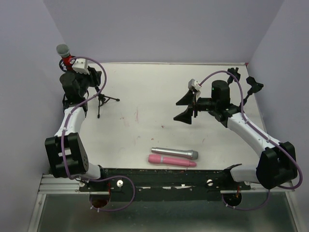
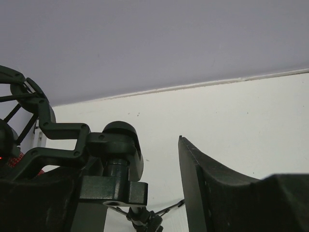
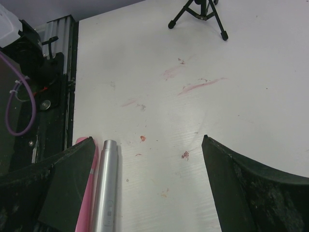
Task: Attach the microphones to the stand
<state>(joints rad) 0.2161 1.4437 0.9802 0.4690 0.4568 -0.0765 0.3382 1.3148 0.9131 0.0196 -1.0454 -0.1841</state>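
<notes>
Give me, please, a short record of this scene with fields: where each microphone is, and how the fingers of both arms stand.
red microphone: in the clip of the stand, head up
silver microphone: lying on the table, near the front edge
pink microphone: lying close beside the silver one, on its near side
left fingers: open, at the stand's clip
right fingers: open, empty, above the table
left to attach: silver and pink
</notes>
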